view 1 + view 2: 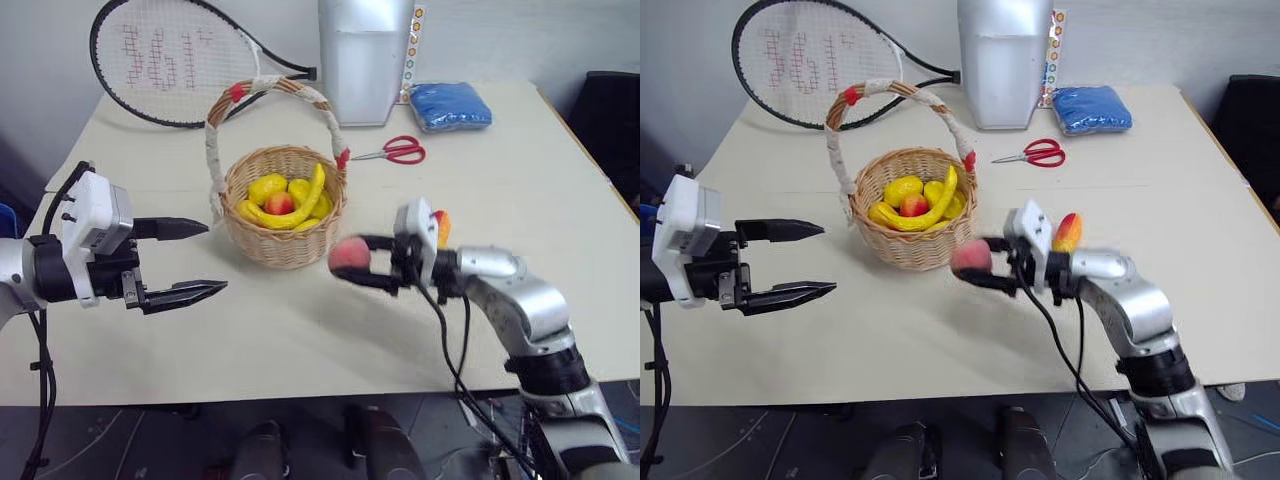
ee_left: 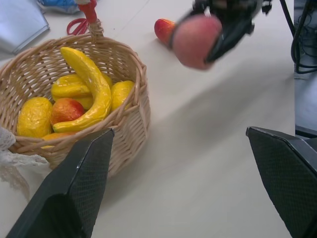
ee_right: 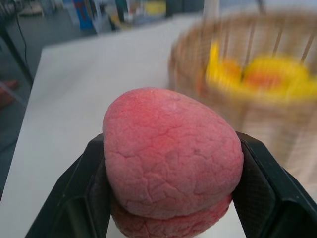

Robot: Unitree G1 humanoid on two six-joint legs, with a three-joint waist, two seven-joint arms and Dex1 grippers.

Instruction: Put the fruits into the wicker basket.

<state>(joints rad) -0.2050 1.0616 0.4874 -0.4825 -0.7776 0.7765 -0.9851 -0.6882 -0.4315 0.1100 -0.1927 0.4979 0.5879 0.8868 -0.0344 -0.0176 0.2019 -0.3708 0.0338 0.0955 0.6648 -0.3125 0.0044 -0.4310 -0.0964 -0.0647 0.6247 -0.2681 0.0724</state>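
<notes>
The wicker basket [image 1: 284, 205] stands mid-table with a banana, yellow fruits and a small red-and-yellow fruit [image 1: 279, 203] inside. My right gripper [image 1: 352, 262] is shut on a pink peach [image 1: 349, 254], held above the table just right of the basket. The right wrist view has the peach [image 3: 171, 161] clamped between both fingers. A yellow-orange mango with a red end [image 1: 1067, 231] lies on the table behind the right wrist. My left gripper [image 1: 195, 260] hovers open and empty to the left of the basket, pointing toward it.
A tennis racket [image 1: 175, 60] lies at the back left. A silver container [image 1: 365, 55], red scissors [image 1: 403, 150] and a blue cloth bundle [image 1: 450, 105] sit along the back. Bare tabletop spreads in front of the basket.
</notes>
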